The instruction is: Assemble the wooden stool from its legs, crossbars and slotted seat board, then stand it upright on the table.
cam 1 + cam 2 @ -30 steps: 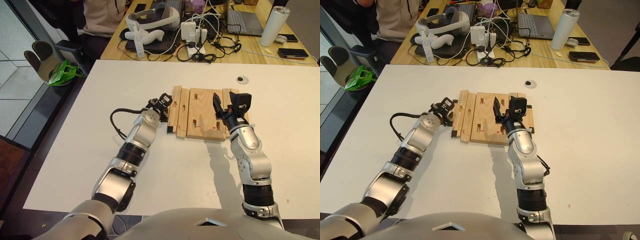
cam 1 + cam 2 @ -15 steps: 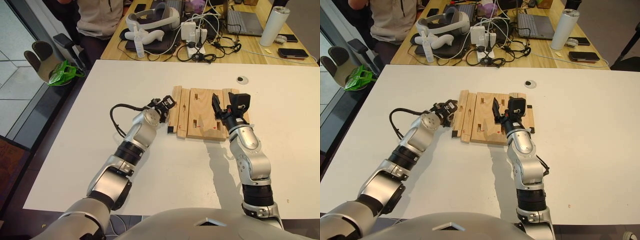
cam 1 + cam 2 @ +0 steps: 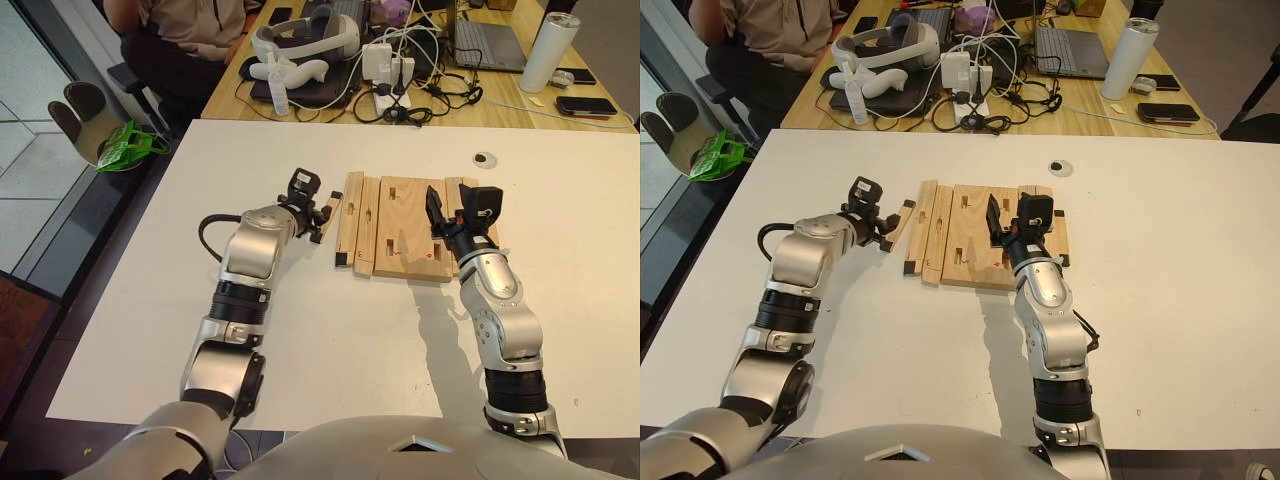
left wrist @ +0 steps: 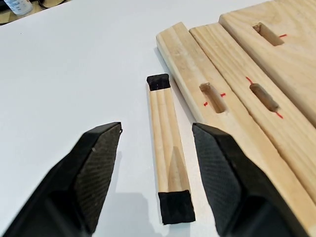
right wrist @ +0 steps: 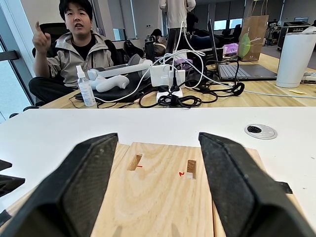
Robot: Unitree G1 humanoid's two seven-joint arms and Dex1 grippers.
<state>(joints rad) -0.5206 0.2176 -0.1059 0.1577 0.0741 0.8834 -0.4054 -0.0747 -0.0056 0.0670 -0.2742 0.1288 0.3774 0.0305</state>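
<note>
While left pincer point(image 4: 157, 129) gapes wide and grips nothing, short pale wooden crossbar with black-capped ends point(image 4: 167, 153) lies flat on white table point(image 4: 74, 59) between its pads point(image 4: 98, 168), touching neither. Just outside one pad: two long slotted wooden slats point(image 4: 197, 74) side by side. Pale slotted wooden seat board point(image 3: 405, 240) next, under right pincer point(image 3: 448, 215). Right pincer also wide open, empty; contact with board hard to judge. Wood behind right pincer mostly hidden.
</note>
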